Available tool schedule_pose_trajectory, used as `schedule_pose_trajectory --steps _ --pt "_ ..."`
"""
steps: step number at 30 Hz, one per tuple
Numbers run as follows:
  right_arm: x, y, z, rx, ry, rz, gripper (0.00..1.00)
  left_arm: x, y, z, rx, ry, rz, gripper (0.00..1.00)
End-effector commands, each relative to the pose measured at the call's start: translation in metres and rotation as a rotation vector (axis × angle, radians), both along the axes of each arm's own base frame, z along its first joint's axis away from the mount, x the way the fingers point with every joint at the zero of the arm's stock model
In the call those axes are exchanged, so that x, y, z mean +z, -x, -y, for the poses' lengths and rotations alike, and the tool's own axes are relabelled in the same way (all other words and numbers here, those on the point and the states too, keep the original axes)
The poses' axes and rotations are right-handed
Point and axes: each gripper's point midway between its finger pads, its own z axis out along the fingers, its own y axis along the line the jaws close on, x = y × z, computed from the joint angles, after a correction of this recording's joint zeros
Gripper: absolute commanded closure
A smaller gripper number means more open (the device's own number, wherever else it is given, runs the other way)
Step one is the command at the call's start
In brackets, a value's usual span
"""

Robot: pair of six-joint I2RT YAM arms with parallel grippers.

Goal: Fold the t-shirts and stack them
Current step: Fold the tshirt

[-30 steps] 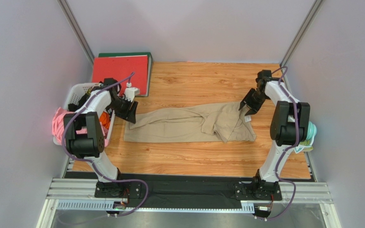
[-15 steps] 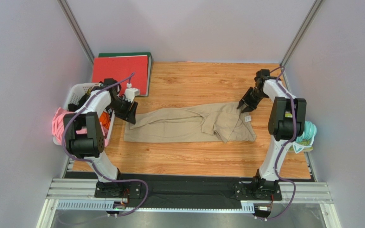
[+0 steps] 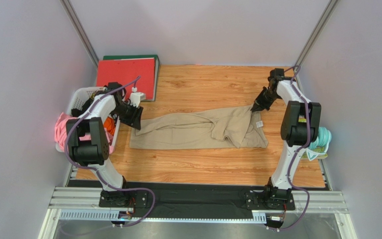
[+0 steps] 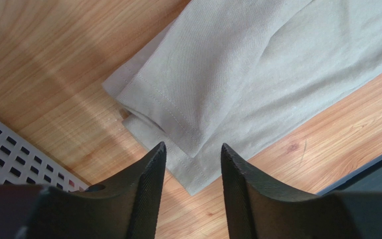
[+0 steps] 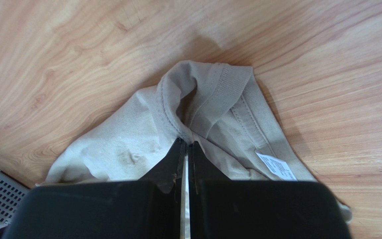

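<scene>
1. While the top view takes in the whole t-shirt (image 3: 198, 130), a tan strip lying across the middle of the wooden counter (image 3: 203, 84) with its right part bunched, each wrist view shows only 1 end of it.
2. The top view shows the red folder (image 3: 125, 73) at the far left corner, the white basket (image 3: 81, 99) of clothes at the counter's left edge, and a teal cloth (image 3: 323, 137) beside the right arm (image 3: 297, 124) at the right edge.
3. Both wrist views show the stitching. A folded sleeve (image 4: 178, 94) with a double-stitched hem lies on top of the other layers at the shirt's left end.
4. Only the right wrist view shows the ribbed collar (image 5: 213, 94) gaping open. The white label (image 5: 276, 167) lies flat just right of the jaw tips.
5. The left jaws stand spread, and the corner of the sleeve hem shows in the gap between their tips. Whether they touch the cloth cannot be told.
6. The right jaws are pressed together, pinching a fold of cloth just below the collar at the shirt's far right corner.
</scene>
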Motion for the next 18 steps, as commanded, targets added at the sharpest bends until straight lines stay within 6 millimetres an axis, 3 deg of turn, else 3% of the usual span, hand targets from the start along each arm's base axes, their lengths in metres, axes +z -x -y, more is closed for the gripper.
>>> schedule_pose_trajectory --steps 1,3,4,6,9,10,13,18 --pt "0.016 -0.021 0.021 -0.036 0.045 0.055 1.0 0.008 -0.01 -0.011 -0.005 -0.025 0.048 0.52" --pt "0.015 -0.022 0.026 -0.044 0.053 0.044 1.0 0.005 -0.011 -0.015 0.001 -0.036 0.047 0.62" --pt "0.014 -0.021 0.028 -0.05 0.057 0.035 1.0 0.005 -0.014 -0.017 0.003 -0.043 0.057 0.81" --pt "0.01 -0.02 0.03 -0.052 0.048 0.024 1.0 0.001 -0.017 -0.022 0.02 -0.053 0.054 1.0" --pt "0.004 -0.017 0.028 -0.047 0.04 0.009 1.0 -0.002 -0.021 -0.022 0.033 -0.039 0.032 1.0" --pt "0.002 -0.016 0.026 -0.043 0.027 0.009 1.0 -0.003 -0.021 -0.021 0.035 -0.033 0.025 0.9" --pt "-0.003 -0.012 0.023 -0.045 0.015 0.001 1.0 -0.004 -0.018 -0.016 0.04 -0.004 0.012 0.73" --pt "-0.005 -0.013 0.018 -0.038 0.005 0.0 1.0 -0.009 -0.008 -0.01 0.038 0.025 -0.012 0.65"
